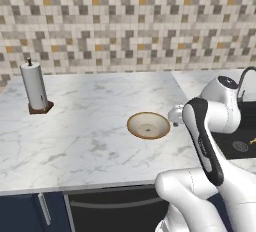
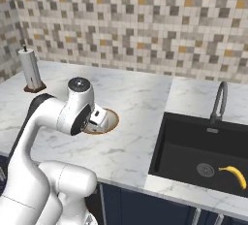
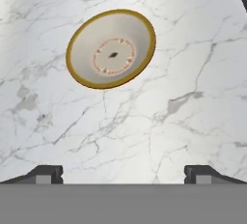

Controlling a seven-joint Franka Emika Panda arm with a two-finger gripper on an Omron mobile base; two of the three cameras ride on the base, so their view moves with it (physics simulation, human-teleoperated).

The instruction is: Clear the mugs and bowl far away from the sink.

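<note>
We find the bowl [image 3: 111, 48] upright on the bench [image 3: 193, 97], left of the sink [image 2: 193, 156]. The hand [image 3: 123, 174] hovers above it, jaws wide, empty. We judge the bowl rigid, smooth, breakable; grip its rim.

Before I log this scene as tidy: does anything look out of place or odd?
One thing: a banana lies in the sink, beside the drain, an odd spot for fruit. The bowl sits upright and empty on the counter; nothing looks spilled or damaged.
</note>
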